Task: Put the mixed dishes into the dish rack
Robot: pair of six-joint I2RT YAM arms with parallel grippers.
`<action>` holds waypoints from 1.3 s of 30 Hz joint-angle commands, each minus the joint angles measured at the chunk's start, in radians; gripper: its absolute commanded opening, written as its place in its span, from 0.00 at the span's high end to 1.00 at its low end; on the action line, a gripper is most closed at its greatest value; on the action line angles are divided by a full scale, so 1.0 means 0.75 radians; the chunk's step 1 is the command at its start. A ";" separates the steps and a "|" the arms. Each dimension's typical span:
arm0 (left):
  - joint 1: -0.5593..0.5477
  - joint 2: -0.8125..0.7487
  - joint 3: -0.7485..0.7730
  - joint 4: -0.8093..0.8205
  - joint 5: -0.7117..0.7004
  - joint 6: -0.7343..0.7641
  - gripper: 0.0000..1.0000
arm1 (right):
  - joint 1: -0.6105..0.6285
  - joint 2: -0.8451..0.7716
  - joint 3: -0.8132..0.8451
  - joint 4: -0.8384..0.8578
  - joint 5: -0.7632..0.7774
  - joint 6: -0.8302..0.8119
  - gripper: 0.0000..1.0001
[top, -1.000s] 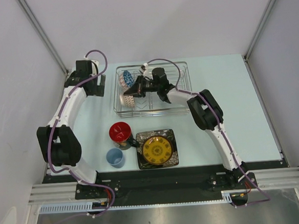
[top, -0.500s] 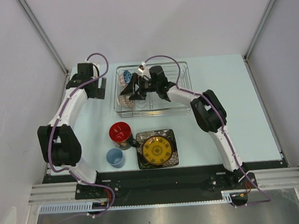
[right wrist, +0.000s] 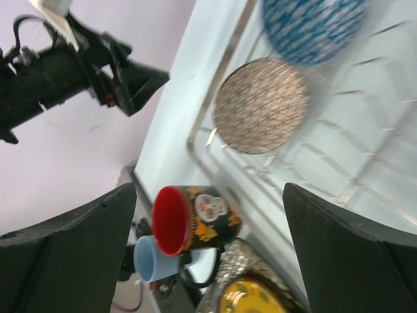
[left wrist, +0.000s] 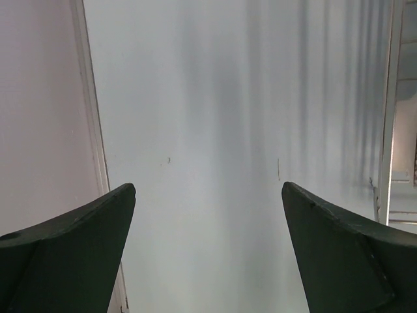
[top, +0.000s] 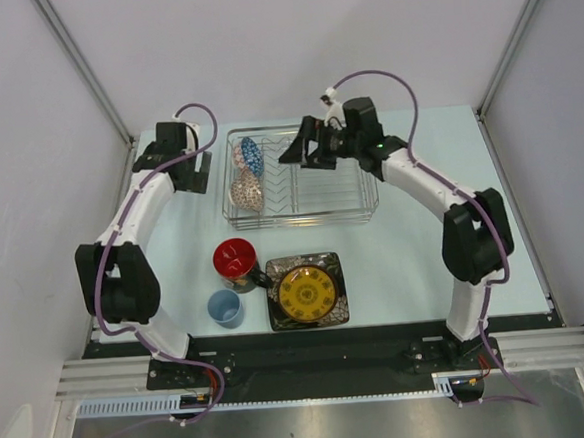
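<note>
At rack (top: pixel 312 216) left end: pinkish bowl (top: pixel 246 192), blue bowl (top: pixel 251 155) on edge; rack long axis left-right; left gripper (left wrist: pixel 207 186), right gripper (right wrist: pixel 208 186) both open, empty.

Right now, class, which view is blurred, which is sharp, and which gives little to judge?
Right wrist: motion blur smears the blue bowl and dish rack. Top external: sharp, evenly lit, red mug crisp. Left wrist: only pale surface with soft shadow bands.

Pale blue table (top: pixel 396 272), plain grey walls (top: pixel 309 37) behind — slanted metal corner posts (top: pixel 81 63), aluminium rail (top: pixel 332 362) along the near edge
</note>
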 commanded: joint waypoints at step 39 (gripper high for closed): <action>-0.258 0.418 0.225 0.135 -0.156 0.055 0.00 | -0.324 -0.421 -0.580 -0.402 0.596 -0.177 0.06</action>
